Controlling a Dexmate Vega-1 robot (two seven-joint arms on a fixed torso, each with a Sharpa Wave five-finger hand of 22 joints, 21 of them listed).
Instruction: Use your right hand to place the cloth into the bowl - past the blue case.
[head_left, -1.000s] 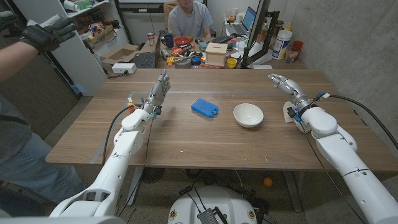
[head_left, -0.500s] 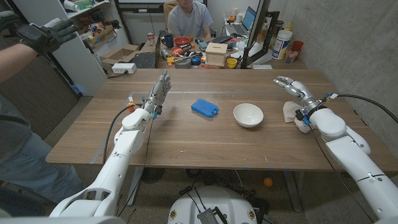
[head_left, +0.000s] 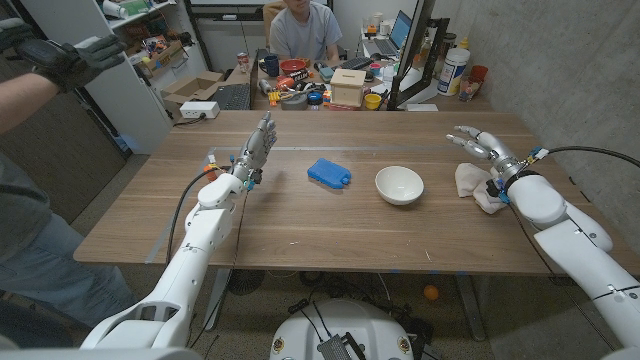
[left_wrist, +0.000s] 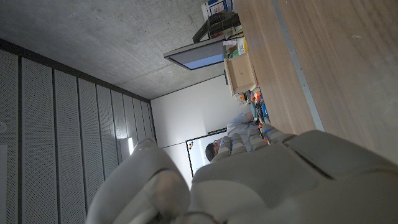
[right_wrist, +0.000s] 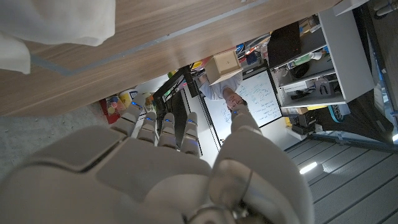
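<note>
A crumpled white cloth lies on the wooden table near its right edge. My right hand hovers just beyond the cloth with its fingers spread and holds nothing. The white bowl stands upright left of the cloth, and nothing shows inside it. Further left lies the blue case. My left hand points level forward over the table's left part, fingers straight and together, with nothing in it.
Behind the table stands a cluttered desk with a person seated at it. A person's gloved hand reaches in at the upper left. A concrete wall runs along the right side.
My right arm has swung to the right and drawn back, uncovering the cloth. Its hand now hangs over the cloth's far side. The left arm, the bowl and the case are where they were.
</note>
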